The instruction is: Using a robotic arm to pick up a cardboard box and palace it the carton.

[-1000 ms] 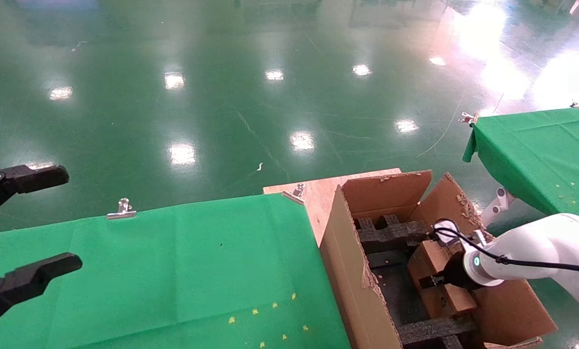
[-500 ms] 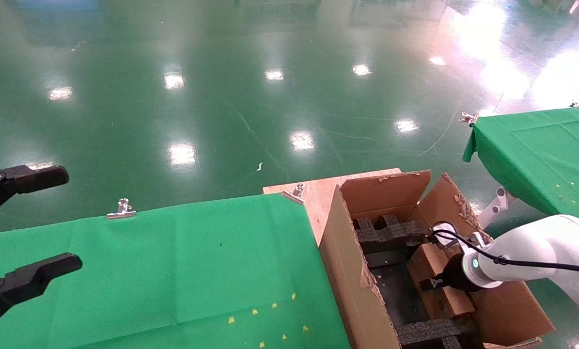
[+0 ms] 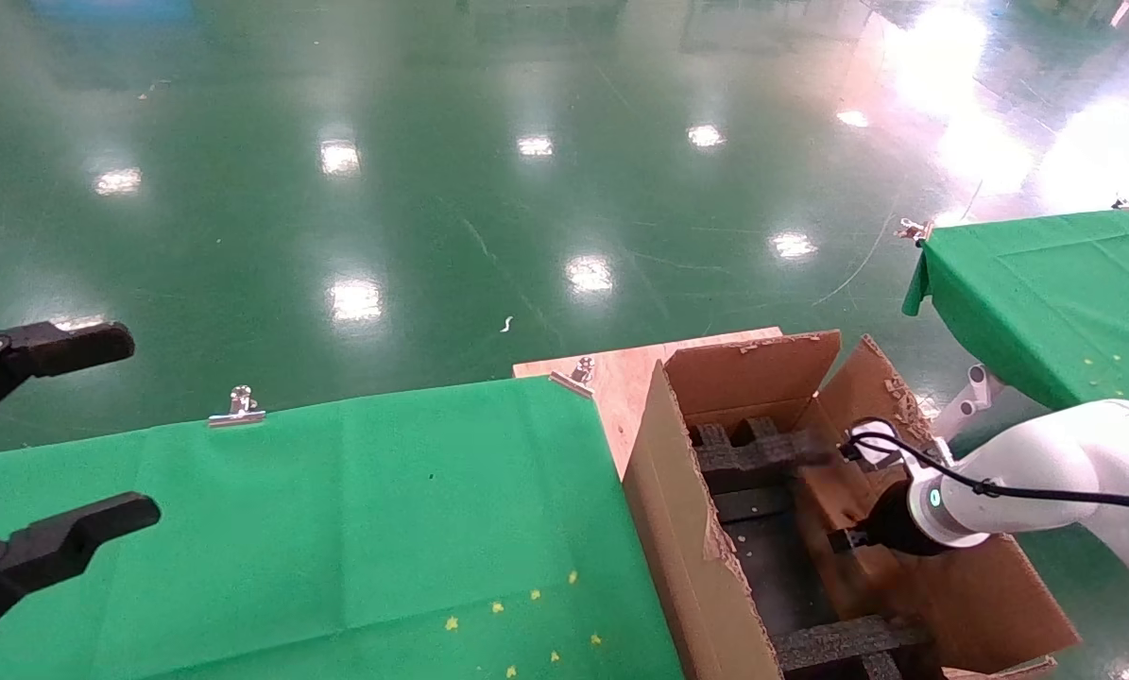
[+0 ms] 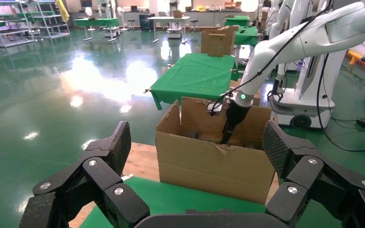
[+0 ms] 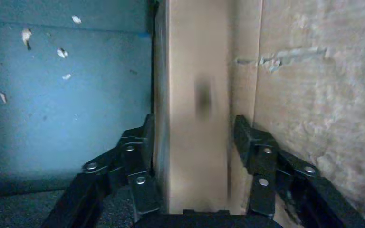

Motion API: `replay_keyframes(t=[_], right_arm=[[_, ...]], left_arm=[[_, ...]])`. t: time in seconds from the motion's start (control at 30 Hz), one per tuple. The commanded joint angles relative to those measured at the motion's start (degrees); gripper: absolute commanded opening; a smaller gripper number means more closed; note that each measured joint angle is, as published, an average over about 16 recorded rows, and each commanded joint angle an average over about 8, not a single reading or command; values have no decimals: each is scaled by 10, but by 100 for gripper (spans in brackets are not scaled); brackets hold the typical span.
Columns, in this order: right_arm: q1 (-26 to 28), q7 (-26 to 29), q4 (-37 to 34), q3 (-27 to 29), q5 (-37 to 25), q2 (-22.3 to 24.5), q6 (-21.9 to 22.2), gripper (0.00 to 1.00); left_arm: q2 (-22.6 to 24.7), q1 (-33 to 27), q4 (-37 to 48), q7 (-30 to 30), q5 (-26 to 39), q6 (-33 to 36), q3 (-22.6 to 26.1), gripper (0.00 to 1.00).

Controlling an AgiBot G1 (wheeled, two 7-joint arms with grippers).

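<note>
A: Item one, far left: left end effector (image 3: 49,472). Condition?

B: Fingers spread wide, holding nothing. It hangs over the near left edge of the green tabletop (image 3: 337,510), well apart from the work. Parked, by my judgement.

A: Item two, the carton (image 3: 677,510).

B: Large, corrugated, ragged flaps standing up. It sits just beside the right edge of the tabletop, on a bare wooden board (image 3: 621,378). Black foam inserts (image 3: 753,453) cross its floor.

A: Item three, the cardboard box (image 5: 195,118).

B: Small, brown, oblong. It is already down inside the carton, on the side away from the tabletop, close against the carton's inner wall; touching or not, I cannot tell. In the right wrist view its long axis runs straight out ahead of the end effector, between the two fingers.

A: Item four, the robotic arm (image 3: 1055,472) and its right end effector (image 3: 857,540).

B: White arm reaching in from the right, over the carton's rim. The end effector is opening at the cardboard box, one finger on each long side.

A: Relation governing the next move?

B: The box lies directly forward of the right end effector, lengthwise along its reach. Releasing calls for the fingers to part sideways, and the wall-side finger has little room. The right arm is the only one near.
</note>
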Motion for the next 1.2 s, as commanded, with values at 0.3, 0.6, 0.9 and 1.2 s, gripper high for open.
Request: replay_keyframes(t=[0.3, 0.6, 0.9, 1.2], right_arm=[[39, -6, 37, 13, 3, 21, -11, 100], [125, -12, 146, 50, 28, 65, -43, 100], [193, -16, 285, 90, 81, 118, -81, 100], [201, -21, 310, 97, 95, 128, -86, 100]], left_arm=[[0, 0, 0, 0, 0, 0, 0, 100], [0, 0, 0, 0, 0, 0, 0, 100], [0, 0, 0, 0, 0, 0, 0, 100], [0, 0, 0, 0, 0, 0, 0, 100]])
